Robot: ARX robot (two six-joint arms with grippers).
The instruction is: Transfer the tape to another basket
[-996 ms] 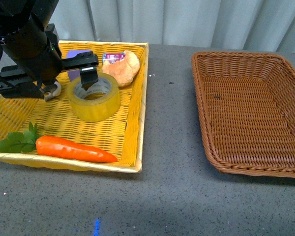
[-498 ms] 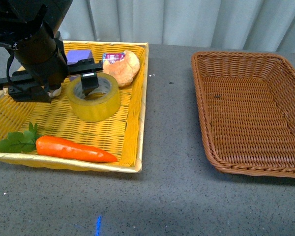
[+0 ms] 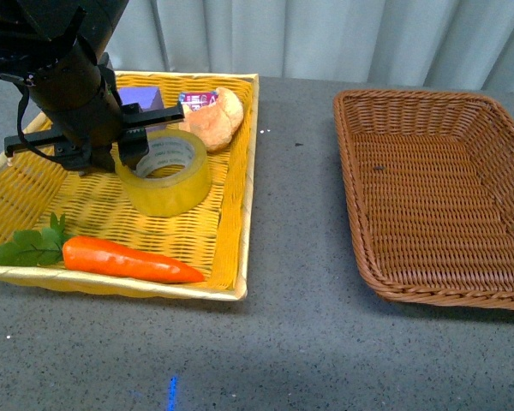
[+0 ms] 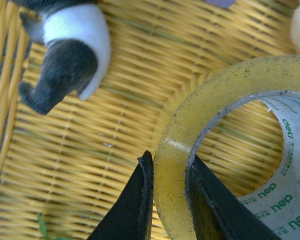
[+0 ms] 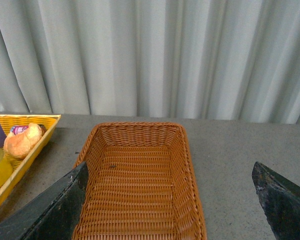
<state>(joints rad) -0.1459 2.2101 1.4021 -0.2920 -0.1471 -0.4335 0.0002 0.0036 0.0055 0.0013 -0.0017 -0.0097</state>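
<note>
Grey tabletop (image 3: 300,257): brown basket (image 3: 437,197) stands well to the right of the yellow basket (image 3: 231,231), where the tape (image 3: 164,184) lies flat, its wall pinched by the left gripper (image 4: 170,160); right gripper (image 5: 168,170), spread wide, faces the brown basket.

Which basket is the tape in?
The yellow basket, the left one, with the carrot too. The brown basket has no tape.
</note>
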